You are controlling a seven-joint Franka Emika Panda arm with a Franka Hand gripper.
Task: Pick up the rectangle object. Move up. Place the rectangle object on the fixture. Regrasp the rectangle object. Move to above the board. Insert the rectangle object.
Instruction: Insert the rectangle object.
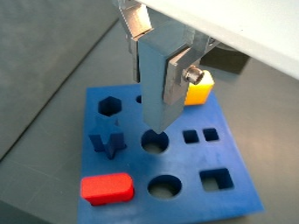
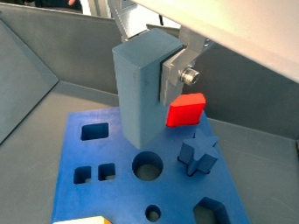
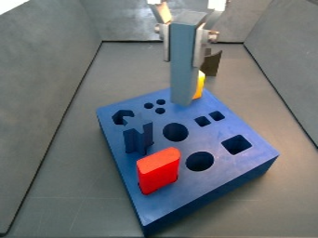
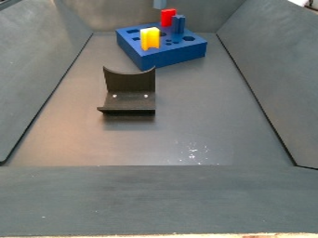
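Note:
The rectangle object [image 1: 156,92], a plain grey-blue bar, hangs upright with my gripper [image 1: 158,74] shut on its upper part. In both wrist views a silver finger plate [image 2: 176,74] presses its side. The bar [image 3: 184,60] is over the back half of the bright blue board [image 3: 236,167]. Its lower end hangs over the middle of the board [image 1: 233,197], close to a round hole [image 1: 155,140]; whether it touches the board I cannot tell. The dark fixture [image 4: 128,91] stands on the floor apart from the board [image 4: 192,51].
On the board stand a red block [image 3: 158,170], a dark blue notched block [image 3: 137,138] and a yellow block [image 3: 196,85] just behind the bar. Several cut-outs are open, among them a square one [image 3: 236,144]. Sloping grey walls [image 3: 62,93] enclose the floor.

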